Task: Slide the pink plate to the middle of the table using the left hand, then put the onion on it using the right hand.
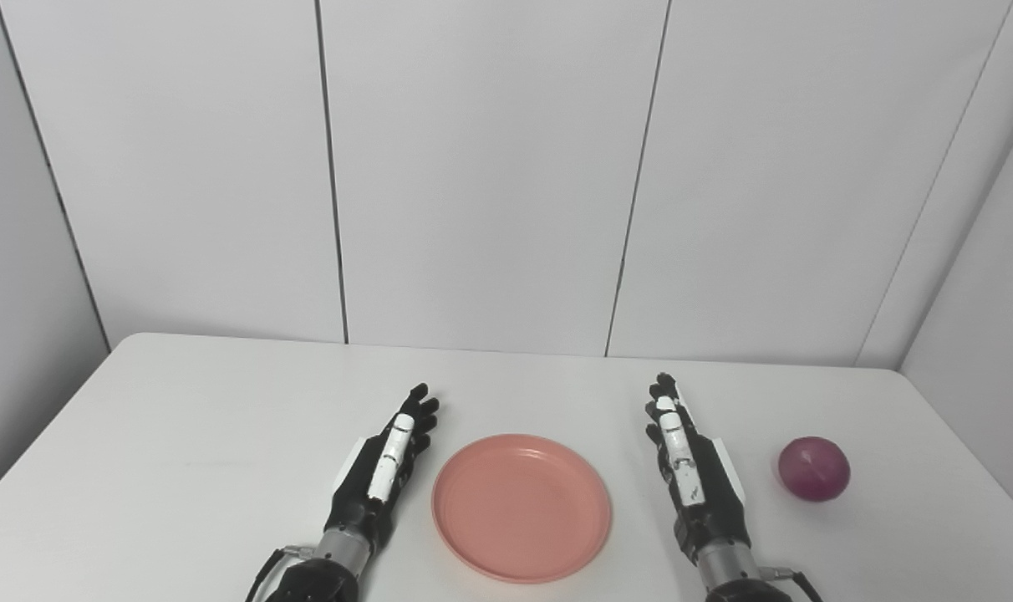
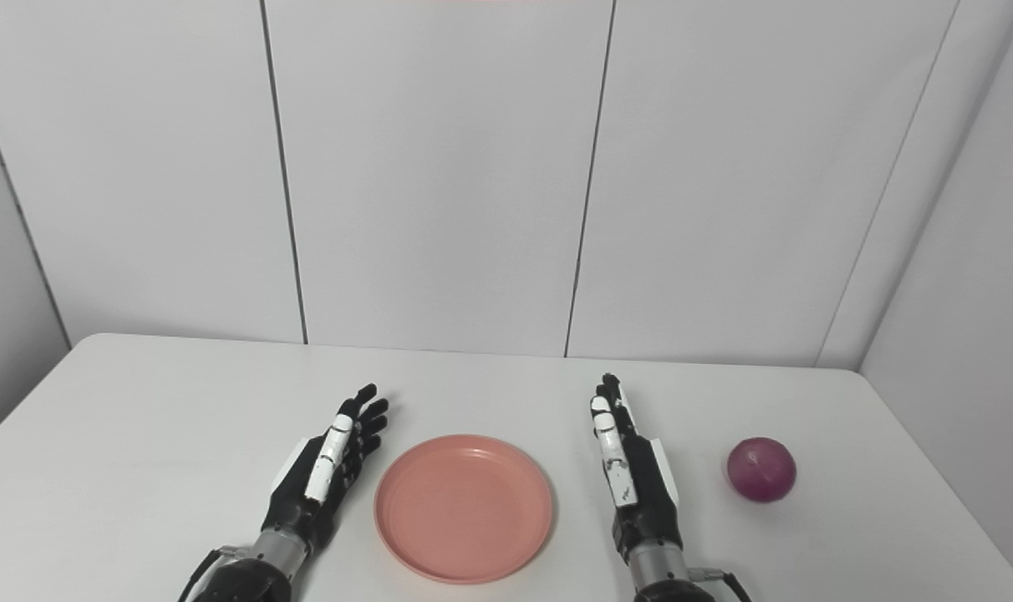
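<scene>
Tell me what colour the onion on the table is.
The onion is reddish purple with a glossy skin; the left eye view shows it best.

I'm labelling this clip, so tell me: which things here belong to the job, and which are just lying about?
Belonging to the job:
pink plate, empty, between the hands
onion, on the table right of the right hand
left hand, open
right hand, open

Just lying about:
nothing besides the white table itself

We see the round pink plate [image 1: 521, 507] lying flat and empty between our left hand [image 1: 381, 475] and right hand [image 1: 694, 472]. The purple onion [image 1: 813, 468] sits just beyond the right hand's outer side.
</scene>
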Tool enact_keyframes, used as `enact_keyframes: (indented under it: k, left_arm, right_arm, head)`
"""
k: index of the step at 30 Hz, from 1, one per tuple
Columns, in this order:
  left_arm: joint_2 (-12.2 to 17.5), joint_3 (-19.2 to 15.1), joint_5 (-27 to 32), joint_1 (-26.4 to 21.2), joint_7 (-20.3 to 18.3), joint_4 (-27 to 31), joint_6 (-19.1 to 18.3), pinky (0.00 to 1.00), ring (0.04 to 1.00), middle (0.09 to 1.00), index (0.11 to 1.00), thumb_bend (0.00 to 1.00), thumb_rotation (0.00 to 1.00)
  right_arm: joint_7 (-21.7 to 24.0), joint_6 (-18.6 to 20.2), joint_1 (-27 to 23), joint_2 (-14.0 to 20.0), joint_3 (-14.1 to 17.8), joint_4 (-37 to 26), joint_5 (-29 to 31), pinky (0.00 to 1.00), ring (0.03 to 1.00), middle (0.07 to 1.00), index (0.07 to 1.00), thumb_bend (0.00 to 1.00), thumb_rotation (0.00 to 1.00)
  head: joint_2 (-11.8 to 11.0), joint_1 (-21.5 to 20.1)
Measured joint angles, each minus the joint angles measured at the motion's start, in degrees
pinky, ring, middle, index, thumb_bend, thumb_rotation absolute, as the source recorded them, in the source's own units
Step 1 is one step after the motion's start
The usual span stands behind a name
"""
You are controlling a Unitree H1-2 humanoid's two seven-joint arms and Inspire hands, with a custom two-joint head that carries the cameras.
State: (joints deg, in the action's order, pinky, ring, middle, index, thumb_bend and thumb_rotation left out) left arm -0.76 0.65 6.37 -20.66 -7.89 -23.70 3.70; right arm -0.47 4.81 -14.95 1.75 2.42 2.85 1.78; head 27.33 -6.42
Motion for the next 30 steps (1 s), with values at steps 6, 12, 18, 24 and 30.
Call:
enact_keyframes:
  k: [6,12,18,24,30]
  left_arm:
    - [0.01,-1.26,1.11,0.00,-0.22,-0.03,0.57,0.95,0.947,0.945,0.948,0.61,1.00]
    - [0.13,-1.79,1.35,-0.38,-0.95,-1.07,2.55,0.94,0.945,0.939,0.941,0.63,1.00]
    - [0.20,-2.34,3.00,-0.52,-2.09,-1.38,3.49,0.93,0.941,0.933,0.929,0.62,1.00]
    - [0.19,-3.08,4.51,-0.89,-2.59,-2.06,4.22,0.92,0.932,0.922,0.918,0.63,1.00]
    - [0.26,-3.44,4.53,-1.56,-3.36,-3.14,4.58,0.93,0.943,0.932,0.929,0.64,1.00]
  right_arm:
    - [-2.45,-2.08,-1.57,2.51,0.98,-1.06,-4.28,1.00,0.982,0.986,0.988,0.58,0.97]
    - [-3.58,-0.60,-2.22,6.25,0.72,-3.73,-12.15,0.98,0.986,0.975,0.978,0.62,0.99]
    - [-4.21,4.63,-2.26,10.15,-0.37,-4.58,-21.26,0.90,0.952,0.967,0.958,0.57,0.83]
    - [-2.65,11.81,-2.86,13.06,-1.93,-6.93,-27.74,0.83,0.930,0.962,0.941,0.62,0.71]
    - [-1.37,16.11,-3.54,15.17,-2.86,-7.54,-32.12,0.81,0.911,0.931,0.920,0.67,0.64]
  head:
    - [0.18,-0.88]
    - [0.18,-1.84]
    - [-0.52,-4.82]
    - [-1.05,-7.56]
    - [-1.67,-10.10]
